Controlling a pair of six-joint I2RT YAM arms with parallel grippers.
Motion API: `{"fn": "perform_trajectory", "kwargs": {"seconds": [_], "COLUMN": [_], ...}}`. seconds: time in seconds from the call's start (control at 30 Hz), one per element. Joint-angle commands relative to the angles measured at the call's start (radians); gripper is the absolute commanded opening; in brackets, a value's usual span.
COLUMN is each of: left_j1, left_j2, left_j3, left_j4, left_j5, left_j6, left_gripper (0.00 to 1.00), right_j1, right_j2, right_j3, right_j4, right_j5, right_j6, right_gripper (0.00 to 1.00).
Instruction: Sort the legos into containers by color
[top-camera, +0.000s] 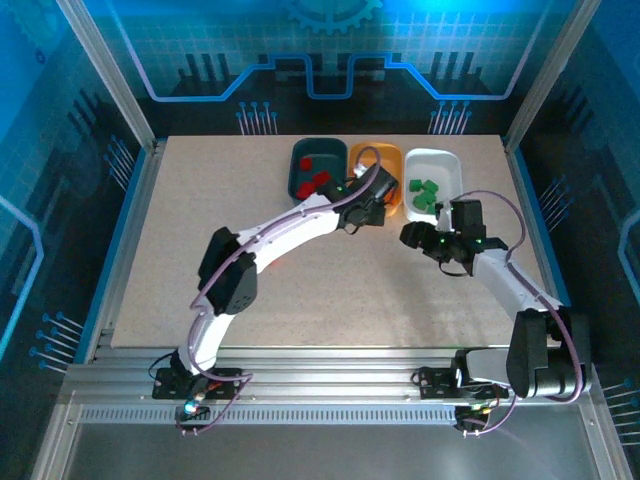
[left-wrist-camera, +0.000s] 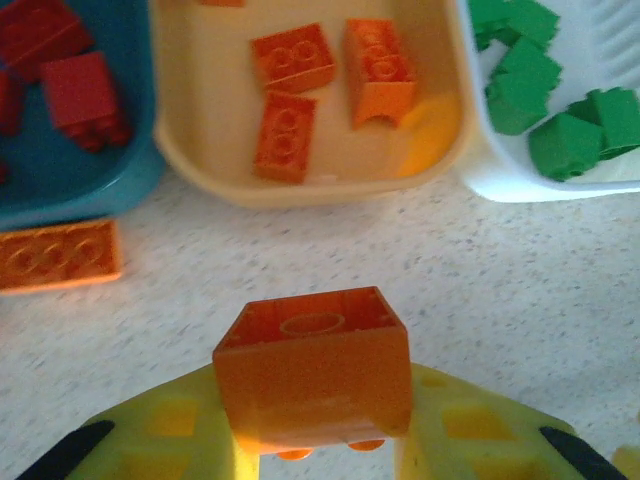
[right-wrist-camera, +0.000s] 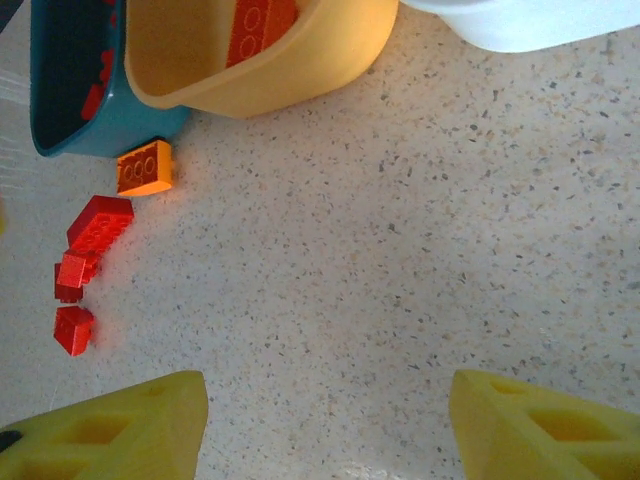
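An orange lego (left-wrist-camera: 312, 365), a chunky brick seen hollow side up with a round tube inside, is clamped between the yellow fingers (left-wrist-camera: 170, 430) of the left gripper (left-wrist-camera: 318, 440), which is closed against its two sides. In the left wrist view the brick is over the speckled table (top-camera: 300, 300), just short of the near wall of the orange tray (left-wrist-camera: 300, 188), which looks pale cream from this close. Three orange bricks (left-wrist-camera: 292, 57) lie inside that tray, hollow side up, and the edge of a fourth shows. To its left the dark teal tray (left-wrist-camera: 90, 195) holds red bricks (left-wrist-camera: 85, 95). To its right the white tray (left-wrist-camera: 560, 185) holds green bricks (left-wrist-camera: 565, 140). A flat orange brick (left-wrist-camera: 58, 255) lies on the table just beside the teal tray's near wall. In the right wrist view a few loose red bricks (right-wrist-camera: 98, 222) lie on the table near it. In the top view the left arm stretches from its base at the near left edge diagonally away and to the right, its wrist over the near edge of the orange tray. The right arm folds at the elbow on the right side, and its forearm angles away and to the left. The right gripper (right-wrist-camera: 325, 420) is spread wide with nothing between its fingers, over bare table near the white tray.
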Motion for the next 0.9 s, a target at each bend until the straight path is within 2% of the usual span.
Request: {"fn": "perform_trajectory", "kwargs": {"seconds": [0.0, 0.2, 0.27, 0.57, 0.6, 0.7, 0.73, 0.77, 0.87], "left_j1": [0.025, 0.054, 0.063, 0.112, 0.118, 0.126, 0.128, 0.128, 0.133], "left_j2": [0.124, 0.260, 0.294, 0.361, 0.372, 0.381, 0.371, 0.356, 0.280], "left_j3": [0.129, 0.337, 0.383, 0.442, 0.453, 0.488, 0.492, 0.486, 0.433], "left_j4": [-0.017, -0.018, -0.031, 0.010, 0.016, 0.020, 0.021, 0.021, 0.030], "left_j5": [0.093, 0.153, 0.170, 0.177, 0.185, 0.194, 0.184, 0.167, 0.135], "left_j6": [0.045, 0.040, 0.024, -0.016, -0.015, 0.013, 0.028, 0.038, 0.064], "left_gripper": [0.25, 0.29, 0.27, 0.30, 0.34, 0.65, 0.78, 0.84, 0.93], "right_j1": [-0.027, -0.038, -0.038, -0.038, -0.038, -0.038, -0.037, -0.038, -0.037], "right_j2": [-0.018, -0.044, -0.046, -0.068, -0.073, -0.095, -0.103, -0.111, -0.127], "right_j3": [-0.028, -0.045, -0.053, -0.067, -0.069, -0.072, -0.073, -0.074, -0.078], "right_j4": [0.018, 0.026, 0.029, 0.028, 0.024, 0.015, 0.012, 0.011, 0.005], "right_j5": [-0.028, -0.025, -0.035, -0.008, -0.001, 0.016, 0.022, 0.026, 0.042], "right_j6": [0.017, 0.027, 0.029, 0.025, 0.024, 0.021, 0.019, 0.017, 0.012], "right_gripper": [0.66, 0.67, 0.67, 0.67, 0.68, 0.71, 0.72, 0.73, 0.73]}}
